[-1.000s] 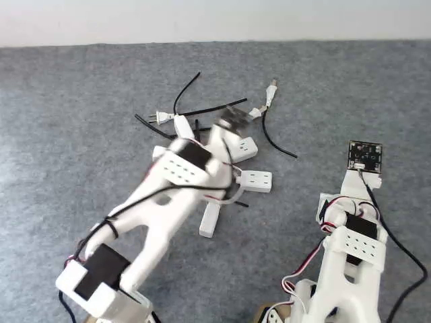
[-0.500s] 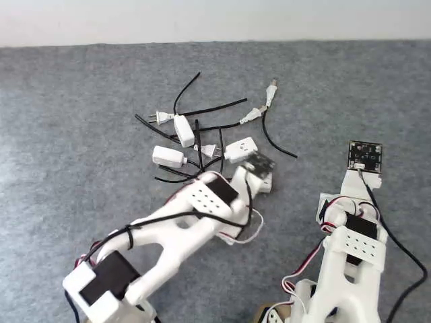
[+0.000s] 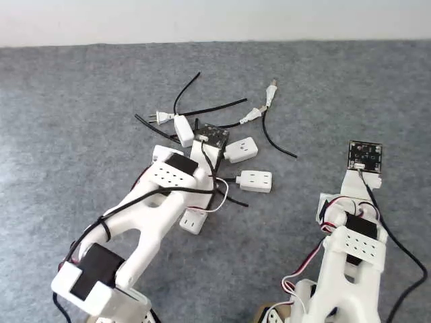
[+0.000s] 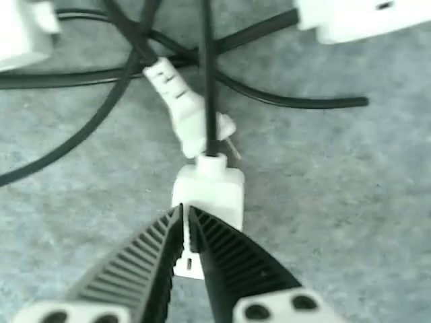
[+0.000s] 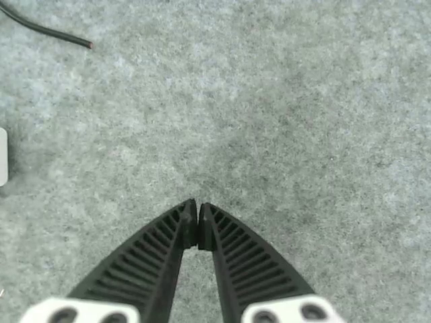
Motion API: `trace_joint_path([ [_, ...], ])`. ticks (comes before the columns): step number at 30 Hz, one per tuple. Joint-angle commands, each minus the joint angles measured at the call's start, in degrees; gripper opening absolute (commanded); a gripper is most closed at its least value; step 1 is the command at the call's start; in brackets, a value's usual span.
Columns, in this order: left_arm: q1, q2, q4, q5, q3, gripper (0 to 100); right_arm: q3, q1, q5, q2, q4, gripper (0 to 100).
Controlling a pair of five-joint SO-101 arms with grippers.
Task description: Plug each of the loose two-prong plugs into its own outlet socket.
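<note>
Our left gripper [image 4: 183, 219] hovers over the tangle left of centre. Its fingers are pressed almost together with nothing held, tips above a white corded block [image 4: 207, 192], a socket, we think. A loose plug [image 4: 180, 108] lies just beyond it. We should open wide, straddle the plug clear of the crossing cord [image 4: 204, 27], and grip squarely. Our right gripper [image 5: 196, 225] is closed and empty over bare carpet [image 5: 303, 101] at the near right.

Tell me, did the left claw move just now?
Yes. Half a second ago the left claw hung over the white socket block; it has dropped lower and shifted a little, still over that block.
</note>
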Motion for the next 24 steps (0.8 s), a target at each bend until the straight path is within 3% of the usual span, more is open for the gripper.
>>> trace_joint_path([
  [1, -0.2, -0.9, -0.8, -0.7, -0.1, 1, -0.4, -0.5, 0.5, 0.2, -1.1, 1.5],
  [7, -0.2, -0.9, -0.6, -1.1, -2.5, 1, -0.4, -0.5, 0.5, 0.2, -1.1, 1.5],
  [10, -0.4, -0.9, -0.2, -6.7, -5.4, 1, -0.4, -0.5, 0.5, 0.2, -1.1, 1.5],
  [18, -0.2, -0.9, 11.7, -10.0, -17.2, 2, -0.4, -0.5, 0.5, 0.2, -1.1, 1.5],
  [24, -1.4, -0.9, 18.0, -24.6, -17.1, 2, -0.4, -0.5, 0.5, 0.1, -1.1, 1.5],
])
